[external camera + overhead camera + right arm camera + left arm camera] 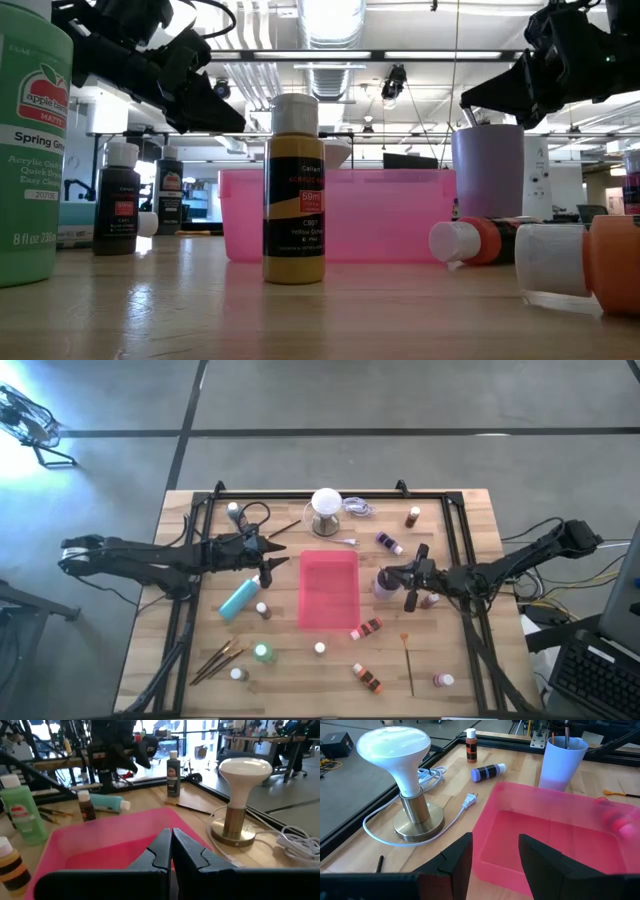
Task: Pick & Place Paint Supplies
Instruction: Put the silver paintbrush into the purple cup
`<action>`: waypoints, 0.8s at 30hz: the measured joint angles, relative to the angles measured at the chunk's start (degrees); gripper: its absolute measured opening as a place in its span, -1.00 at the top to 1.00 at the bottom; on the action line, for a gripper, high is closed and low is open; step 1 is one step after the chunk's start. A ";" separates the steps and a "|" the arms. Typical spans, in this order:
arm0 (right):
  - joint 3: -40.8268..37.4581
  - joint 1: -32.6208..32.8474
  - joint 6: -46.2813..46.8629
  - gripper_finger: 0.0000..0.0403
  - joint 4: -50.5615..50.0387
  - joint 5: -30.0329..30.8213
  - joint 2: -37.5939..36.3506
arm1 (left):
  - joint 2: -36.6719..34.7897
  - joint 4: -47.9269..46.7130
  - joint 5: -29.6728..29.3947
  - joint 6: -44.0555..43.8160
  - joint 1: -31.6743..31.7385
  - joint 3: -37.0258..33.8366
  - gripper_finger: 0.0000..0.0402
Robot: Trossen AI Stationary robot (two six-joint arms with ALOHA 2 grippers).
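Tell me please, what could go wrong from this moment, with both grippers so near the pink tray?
1. The left gripper, open and empty, hangs at the pink tray's left rim; moving on, it might push the tray.
2. The right gripper, shut, sits over the lilac cup; a swing could tip it.
3. The lamp and its cord lie behind the tray and may snag an arm.

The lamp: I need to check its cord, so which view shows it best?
The left wrist view: the lamp stands large on the left, its white cord looping to the plug. The right wrist view shows less cord, the high view shows it small, and the low view hides it.
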 joint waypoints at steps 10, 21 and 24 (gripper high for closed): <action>0.00 -0.02 0.02 0.96 -3.62 -0.12 2.85 | -0.02 0.00 0.00 0.02 0.00 0.00 0.18; 0.00 -0.02 3.14 0.93 -4.82 -0.10 2.97 | -0.01 -0.02 0.00 0.02 0.00 0.00 0.18; 0.04 -0.04 4.48 0.87 -5.30 0.07 2.94 | -0.02 -0.01 -0.01 0.02 -0.01 0.00 0.18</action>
